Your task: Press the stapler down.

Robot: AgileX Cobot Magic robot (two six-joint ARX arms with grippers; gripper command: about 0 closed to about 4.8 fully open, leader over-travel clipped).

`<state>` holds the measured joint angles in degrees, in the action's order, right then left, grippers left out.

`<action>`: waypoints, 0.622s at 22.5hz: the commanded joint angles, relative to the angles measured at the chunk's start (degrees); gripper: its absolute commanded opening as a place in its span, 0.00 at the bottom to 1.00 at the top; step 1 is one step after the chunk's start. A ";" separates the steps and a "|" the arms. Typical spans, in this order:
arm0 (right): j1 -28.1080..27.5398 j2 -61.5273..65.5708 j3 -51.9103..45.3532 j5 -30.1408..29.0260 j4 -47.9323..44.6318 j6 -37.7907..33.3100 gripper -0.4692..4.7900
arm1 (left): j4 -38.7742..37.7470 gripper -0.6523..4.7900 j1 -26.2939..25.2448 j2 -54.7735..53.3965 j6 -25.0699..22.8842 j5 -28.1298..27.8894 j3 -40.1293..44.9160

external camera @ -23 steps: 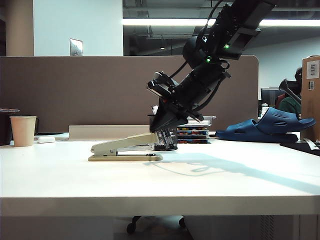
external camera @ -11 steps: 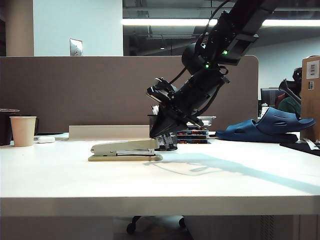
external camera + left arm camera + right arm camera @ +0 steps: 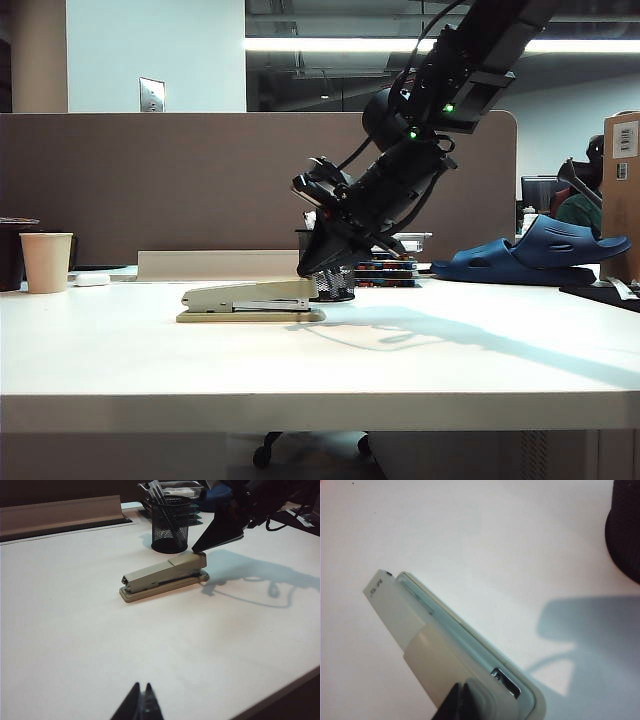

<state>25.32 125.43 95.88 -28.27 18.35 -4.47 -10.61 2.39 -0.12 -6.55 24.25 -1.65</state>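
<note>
The stapler lies flat on the white table, its cream top arm down against the tan base. My right gripper is shut, and its closed tip rests on the top arm's right end in the exterior view. The right wrist view shows the shut right gripper touching the cream arm of the stapler near its rounded end. In the left wrist view, the stapler is far from my left gripper, which is shut with nothing in it, low over bare table. The right gripper shows there too.
A black mesh pen holder stands just behind the stapler's right end. A paper cup and a small white object sit at far left. A blue slipper and stacked books are at back right.
The stapler's top arm was tilted up a second ago and now lies flat. The right gripper has come down with it, its tip on the arm's end.
</note>
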 commanded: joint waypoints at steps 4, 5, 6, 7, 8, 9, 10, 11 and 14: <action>0.11 1.03 -0.63 1.57 4.81 0.22 0.07 | 0.31 0.11 0.00 0.00 0.11 0.00 -0.35; 0.11 1.03 -0.63 1.57 5.18 0.22 0.07 | 0.31 0.11 0.00 0.00 0.11 0.00 -0.35; 0.11 1.03 -0.63 1.60 5.49 0.22 0.07 | 0.31 0.11 0.00 0.00 0.11 0.00 -0.35; 0.11 1.03 -0.63 1.62 5.73 0.24 0.07 | 0.31 0.11 0.00 0.00 0.11 0.00 -0.35; 0.11 1.03 -0.66 1.64 5.90 0.46 0.07 | 0.31 0.11 0.00 0.00 0.11 0.00 -0.35; 0.11 1.03 -0.66 1.62 5.99 0.74 0.07 | 0.31 0.11 0.00 0.00 0.11 0.00 -0.35; 0.11 1.03 -0.66 1.62 6.05 1.11 0.07 | 0.31 0.11 0.00 0.00 0.11 0.00 -0.35; 0.11 1.03 -0.66 1.60 6.08 1.36 0.07 | 0.31 0.11 0.00 0.00 0.11 0.00 -0.35; 0.11 1.03 -0.66 1.70 6.36 1.33 0.07 | 0.31 0.11 0.00 0.00 0.11 0.00 -0.35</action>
<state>25.32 125.43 96.01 -28.53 19.51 -3.46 -10.61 2.39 -0.12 -6.55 24.25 -1.65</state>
